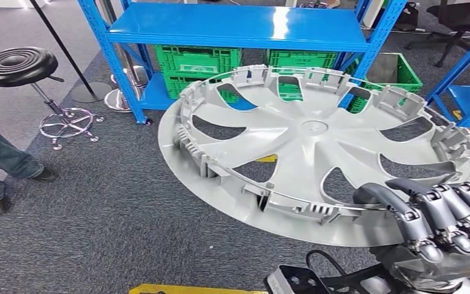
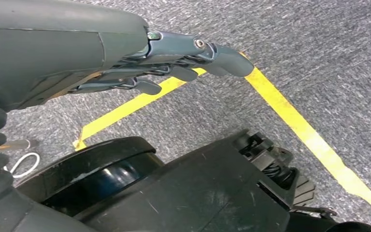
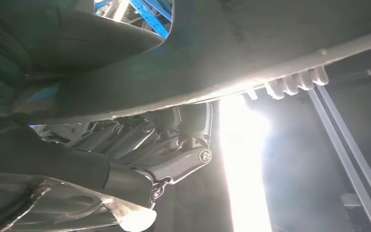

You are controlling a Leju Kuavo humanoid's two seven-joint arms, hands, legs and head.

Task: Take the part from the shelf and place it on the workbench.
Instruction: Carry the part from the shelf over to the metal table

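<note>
Fingers (image 1: 440,214) of my right hand (image 1: 431,223) curl over the near rim of the grey wheel cover (image 1: 318,147) at about four o'clock and grip it, holding it tilted in the air before the blue shelf (image 1: 238,27); the cover hides much of the green crates (image 1: 199,64) behind it, and from the right wrist I make out little but its shadowed underside against glare. My left hand (image 2: 140,63) hangs over grey carpet (image 1: 98,214) with yellow tape (image 2: 299,125), fingers nearly straight, holding nothing. At ten o'clock stands a black stool (image 1: 18,67), with a person's legs (image 1: 0,165) cut off at nine.
</note>
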